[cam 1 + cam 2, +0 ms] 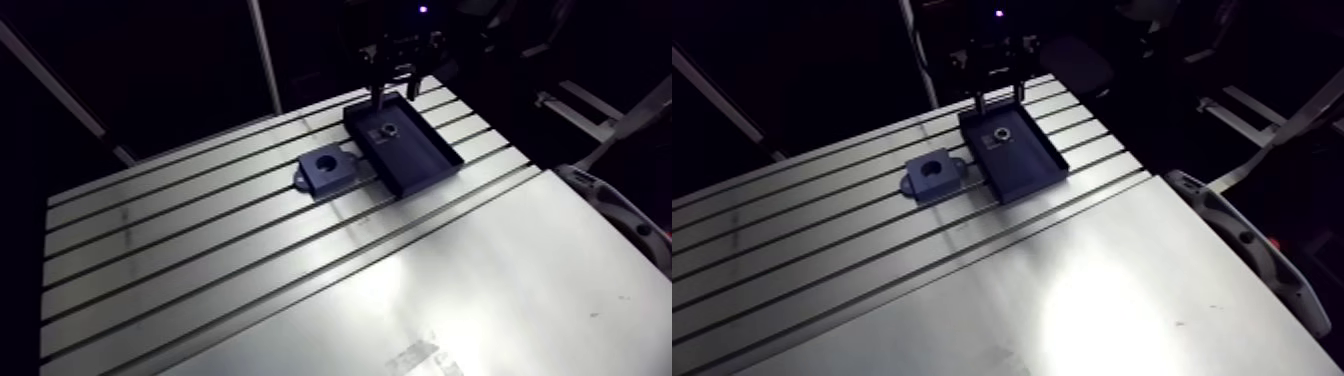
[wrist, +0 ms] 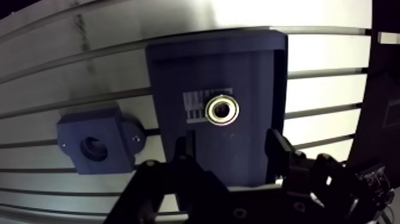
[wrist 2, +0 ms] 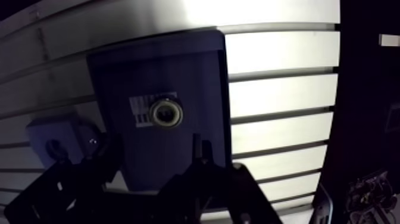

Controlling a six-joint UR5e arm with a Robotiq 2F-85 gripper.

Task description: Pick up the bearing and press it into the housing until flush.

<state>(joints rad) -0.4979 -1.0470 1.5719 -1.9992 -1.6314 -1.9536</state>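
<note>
Currently our end effector (image 2: 232, 146) hangs released over the shiny steel ring bearing (image 2: 222, 110) in the dark-blue rectangular tray (image 2: 178, 71); likely rigid, slippery: we should grip its rim at three and nine o'clock.

Worktop (image 1: 250, 260): slotted aluminium, with parallel grooves along its length.
Tray (image 1: 418, 158): dark, shallow and rectangular; lies flat on the worktop across several grooves.
Housing (image 1: 327, 172): dark block with its round bore facing up; sits just beside the tray's long side. Whether they touch cannot be told.
</note>
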